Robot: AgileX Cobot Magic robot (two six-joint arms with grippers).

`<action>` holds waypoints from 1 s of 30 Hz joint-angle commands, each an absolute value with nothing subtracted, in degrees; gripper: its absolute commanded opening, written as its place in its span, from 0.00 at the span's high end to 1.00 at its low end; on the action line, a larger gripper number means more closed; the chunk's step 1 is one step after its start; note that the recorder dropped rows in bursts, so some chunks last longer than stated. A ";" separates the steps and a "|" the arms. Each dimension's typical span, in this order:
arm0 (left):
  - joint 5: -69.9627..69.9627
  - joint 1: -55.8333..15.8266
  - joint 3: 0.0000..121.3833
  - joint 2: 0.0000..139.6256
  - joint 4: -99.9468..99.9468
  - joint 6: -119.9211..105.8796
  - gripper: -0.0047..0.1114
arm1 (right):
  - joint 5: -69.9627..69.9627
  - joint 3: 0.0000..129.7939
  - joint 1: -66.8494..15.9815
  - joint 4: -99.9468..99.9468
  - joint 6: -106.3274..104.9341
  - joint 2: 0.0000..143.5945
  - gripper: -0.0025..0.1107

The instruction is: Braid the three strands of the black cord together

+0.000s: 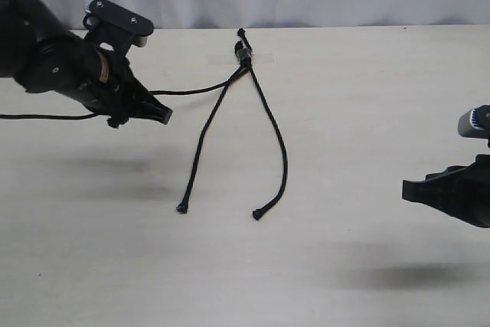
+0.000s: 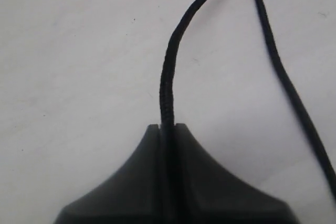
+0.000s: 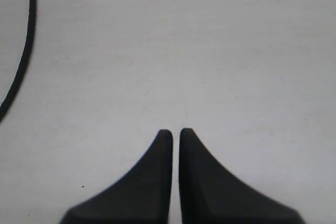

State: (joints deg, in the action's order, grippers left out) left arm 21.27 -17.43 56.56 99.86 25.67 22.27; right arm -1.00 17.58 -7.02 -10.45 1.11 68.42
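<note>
The black cord (image 1: 244,53) is taped at its knotted end at the back middle of the table and splits into three strands. The left strand (image 1: 195,90) runs sideways to my left gripper (image 1: 164,115), which is shut on it; the left wrist view shows this strand (image 2: 167,85) pinched between the jaws of the left gripper (image 2: 167,126). The middle strand (image 1: 203,139) and the right strand (image 1: 277,143) lie loose, tips toward the front. My right gripper (image 1: 407,191) hovers at the far right, shut and holding nothing; the right gripper (image 3: 175,131) sits above bare table.
A pale tabletop (image 1: 360,112) spans the view, with a white curtain behind its far edge. A loose strand (image 2: 286,77) passes beside the left gripper. One strand (image 3: 23,56) curves at the edge of the right wrist view.
</note>
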 commanded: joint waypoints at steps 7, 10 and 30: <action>8.37 -11.11 48.42 101.23 25.69 22.76 0.96 | -0.34 17.85 -6.79 -9.86 0.73 68.51 0.94; 9.13 -11.10 48.44 103.82 24.37 22.76 0.94 | -0.34 17.85 -6.79 -9.86 0.73 68.51 0.94; 23.11 -11.10 52.93 102.41 19.64 22.58 0.59 | -6.28 28.08 -18.49 -9.75 0.85 69.87 0.73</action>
